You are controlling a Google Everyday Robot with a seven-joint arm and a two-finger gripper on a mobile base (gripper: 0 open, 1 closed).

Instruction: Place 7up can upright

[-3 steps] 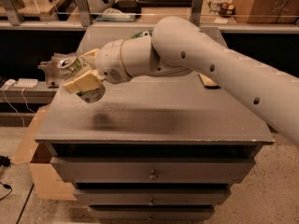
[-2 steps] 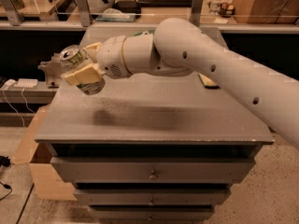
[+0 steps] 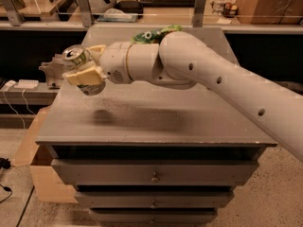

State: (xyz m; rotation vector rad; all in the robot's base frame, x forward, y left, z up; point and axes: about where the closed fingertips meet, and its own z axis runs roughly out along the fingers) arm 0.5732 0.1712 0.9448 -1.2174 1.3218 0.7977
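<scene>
My gripper point(image 3: 83, 70) is at the left side of the grey cabinet top point(image 3: 156, 117), held in the air above it. It is shut on the 7up can point(image 3: 78, 56), a pale silvery can whose pull-tab top points up and to the left. The can is tilted, nearly upright, and its middle is held between the cream fingers point(image 3: 85, 76). The can's shadow falls on the cabinet top below. The white arm reaches in from the right.
A green and orange snack bag point(image 3: 154, 33) lies at the back of the cabinet top, partly behind the arm. The cabinet has drawers point(image 3: 154, 174) below. A cardboard box point(image 3: 33, 169) stands at the left. Shelves with clutter run along the back.
The gripper has lifted the can slightly and turned it a little, with its top still showing.
</scene>
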